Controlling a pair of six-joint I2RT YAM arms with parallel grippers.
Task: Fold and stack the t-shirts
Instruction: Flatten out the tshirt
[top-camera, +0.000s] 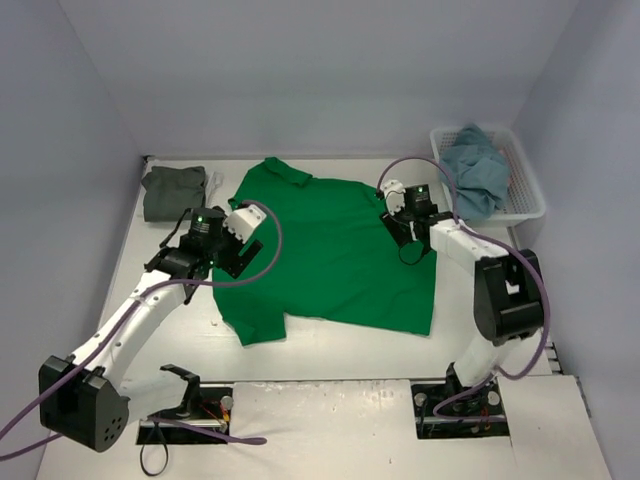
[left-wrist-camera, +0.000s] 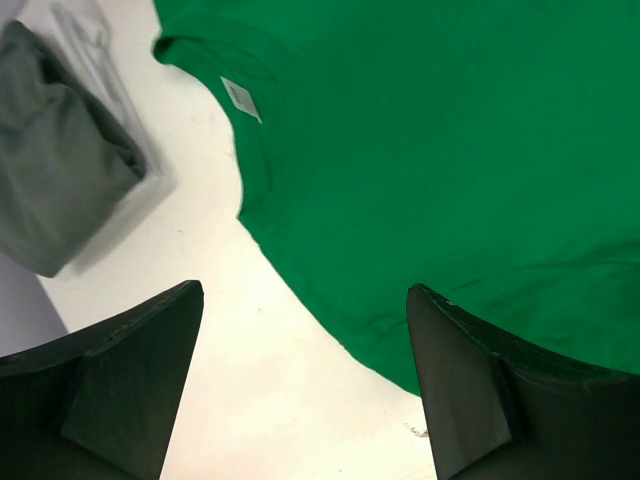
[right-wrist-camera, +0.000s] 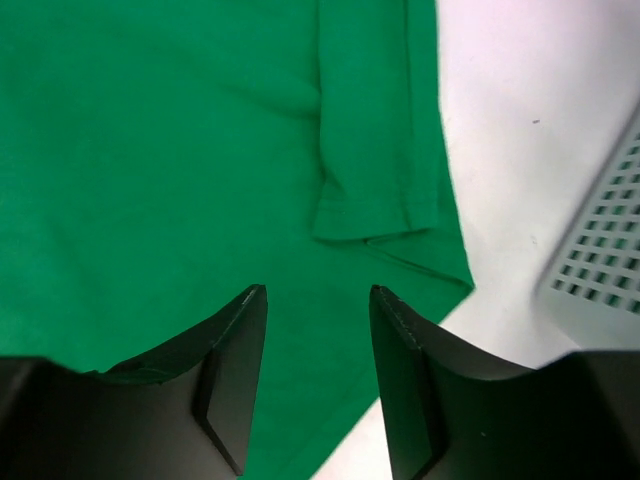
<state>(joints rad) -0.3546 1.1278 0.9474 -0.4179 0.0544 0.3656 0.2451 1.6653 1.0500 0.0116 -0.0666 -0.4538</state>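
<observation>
A bright green t-shirt (top-camera: 335, 250) lies spread flat in the middle of the table, collar toward the back left. My left gripper (top-camera: 238, 258) hovers over its left edge, open wide, with bare table and the shirt's edge (left-wrist-camera: 400, 340) between the jaws (left-wrist-camera: 305, 290). My right gripper (top-camera: 410, 250) stands open over the shirt's right side, just short of a folded-over part of the hem, holding nothing (right-wrist-camera: 318, 290). A folded dark olive-grey t-shirt (top-camera: 173, 190) (left-wrist-camera: 60, 170) sits at the back left with white cloth (top-camera: 215, 185) beside it. A dusty blue t-shirt (top-camera: 475, 175) lies crumpled in the basket.
The white slatted basket (top-camera: 525, 195) (right-wrist-camera: 600, 250) stands at the back right, close to the right arm. Grey walls close in the table on the left, back and right. Cables loop from both wrists over the green shirt.
</observation>
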